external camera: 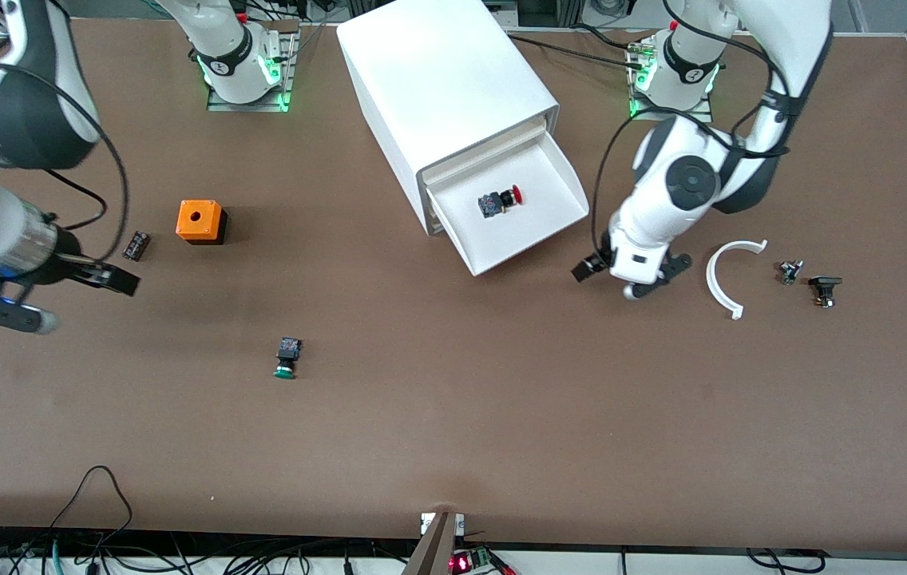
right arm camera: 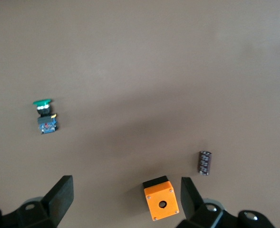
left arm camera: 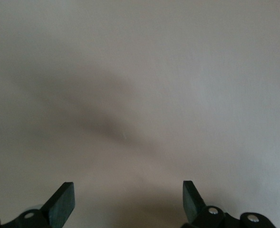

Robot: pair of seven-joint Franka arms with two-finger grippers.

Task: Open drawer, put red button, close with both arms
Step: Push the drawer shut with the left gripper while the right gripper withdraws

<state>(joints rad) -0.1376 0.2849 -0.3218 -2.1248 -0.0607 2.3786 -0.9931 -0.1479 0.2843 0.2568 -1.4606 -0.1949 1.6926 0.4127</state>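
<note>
The white cabinet [external camera: 445, 80] stands at the table's back middle with one drawer [external camera: 537, 239] pulled out. The red button [external camera: 499, 202] lies on its side in the drawer. My left gripper [external camera: 631, 273] is open and empty, low over the table beside the drawer's front corner toward the left arm's end. In the left wrist view the left gripper [left arm camera: 129, 199] faces only a plain pale surface. My right gripper [external camera: 94, 287] is open and empty, up over the table at the right arm's end. In the right wrist view the right gripper [right arm camera: 125, 197] looks down on the table.
An orange box [external camera: 200, 221] [right arm camera: 161, 202] and a small dark cylinder [external camera: 136, 245] [right arm camera: 205, 162] lie near the right gripper. A green-capped button [external camera: 287, 357] [right arm camera: 45, 116] lies nearer the front camera. A white curved piece [external camera: 721, 279] and two small parts [external camera: 790, 271] [external camera: 824, 289] lie beside the left gripper.
</note>
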